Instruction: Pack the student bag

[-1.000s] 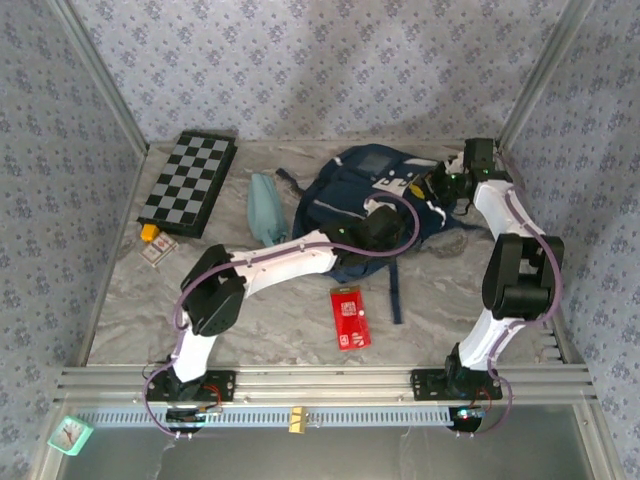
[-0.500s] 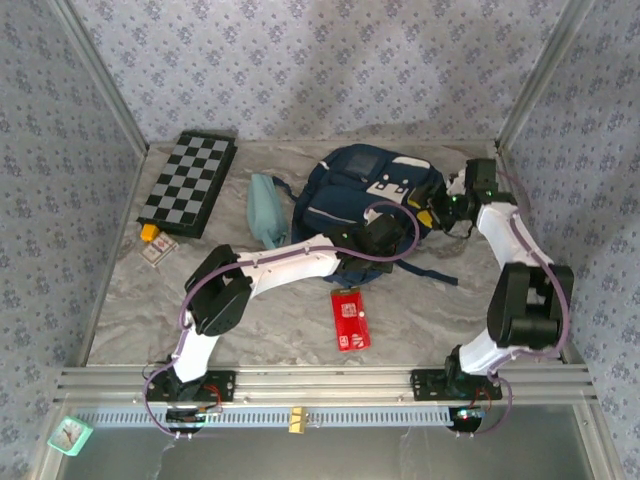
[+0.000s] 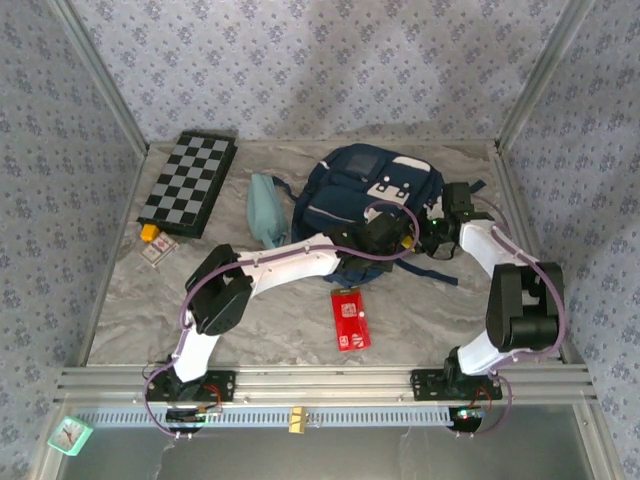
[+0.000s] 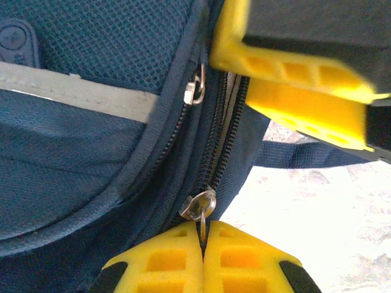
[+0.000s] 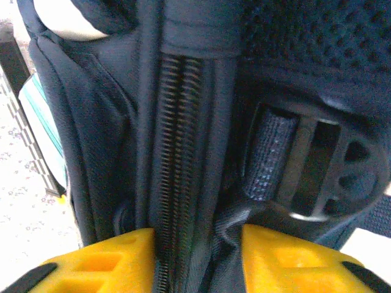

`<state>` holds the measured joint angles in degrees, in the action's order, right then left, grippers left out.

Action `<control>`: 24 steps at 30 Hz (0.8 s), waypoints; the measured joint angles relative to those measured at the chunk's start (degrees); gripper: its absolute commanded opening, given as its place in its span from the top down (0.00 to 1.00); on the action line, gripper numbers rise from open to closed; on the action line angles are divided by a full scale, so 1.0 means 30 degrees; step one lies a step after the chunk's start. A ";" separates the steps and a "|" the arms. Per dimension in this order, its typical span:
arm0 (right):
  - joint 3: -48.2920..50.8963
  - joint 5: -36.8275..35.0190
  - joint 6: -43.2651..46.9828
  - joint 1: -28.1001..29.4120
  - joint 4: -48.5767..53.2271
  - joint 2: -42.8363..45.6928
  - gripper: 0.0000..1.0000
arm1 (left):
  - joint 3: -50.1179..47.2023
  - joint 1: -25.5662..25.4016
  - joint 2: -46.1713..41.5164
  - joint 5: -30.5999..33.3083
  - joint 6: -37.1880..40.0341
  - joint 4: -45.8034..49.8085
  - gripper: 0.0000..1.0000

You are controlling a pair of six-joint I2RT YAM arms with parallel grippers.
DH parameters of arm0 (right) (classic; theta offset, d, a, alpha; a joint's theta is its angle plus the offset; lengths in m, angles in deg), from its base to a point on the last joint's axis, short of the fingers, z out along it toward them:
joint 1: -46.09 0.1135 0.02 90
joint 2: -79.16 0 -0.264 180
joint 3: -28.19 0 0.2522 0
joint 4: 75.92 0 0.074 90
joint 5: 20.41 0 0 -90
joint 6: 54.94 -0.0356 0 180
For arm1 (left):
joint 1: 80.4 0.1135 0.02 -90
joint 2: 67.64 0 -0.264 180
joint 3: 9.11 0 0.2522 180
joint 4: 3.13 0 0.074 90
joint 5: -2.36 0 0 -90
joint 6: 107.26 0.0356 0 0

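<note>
Left gripper [image 4: 203, 241] clamps a zipper pull [image 4: 198, 206] on the student bag [image 4: 85, 159]; right gripper [image 5: 197, 244] is closing on the zipped seam [image 5: 177, 122] between its jaws, contents hidden

Robot test booth — wallpapered walls [image 3: 320, 60], aluminium rails [image 3: 320, 383].

The bag [image 3: 365, 195] is matt navy cloth, tightly woven, with open mesh at the upper left of the left wrist view. Its zip pull [image 4: 197, 210] and slider [image 4: 194, 91] are bright metal. The zip coil looks dull. The left claw [image 4: 203, 235] and right claw [image 5: 197, 244] have matt yellow plastic tips moulded with hollows. The buckle [image 5: 321, 177] is smooth black plastic, and its strap [image 5: 269, 155] is ribbed webbing. The worktop [image 3: 270, 320] has a smooth marbled finish.
</note>
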<state>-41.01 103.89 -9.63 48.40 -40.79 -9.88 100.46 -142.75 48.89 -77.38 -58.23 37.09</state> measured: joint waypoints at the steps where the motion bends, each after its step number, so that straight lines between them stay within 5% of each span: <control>1: -0.0211 0.0015 -0.0036 0.0022 -0.0007 -0.0262 0.78 | 0.0087 0.0036 0.0036 0.0000 0.0015 0.0044 1.00; 7: -0.1049 0.0000 0.0423 -0.0138 0.0131 -0.0554 1.00 | 0.0685 0.0175 0.0255 0.0007 0.0459 0.0182 1.00; 15: -0.1537 0.0525 0.1173 -0.1756 0.1042 -0.0554 1.00 | 0.0262 0.0175 -0.0007 -0.0007 0.1457 0.0058 1.00; 24: -0.4495 0.0721 0.2433 -0.4095 0.2856 -0.1996 1.00 | -0.4211 0.1231 -0.3104 0.0437 0.2455 -0.0299 1.00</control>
<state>-54.50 106.06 -2.33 36.11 -32.22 -15.87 87.83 -139.06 39.58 -76.07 -50.87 36.20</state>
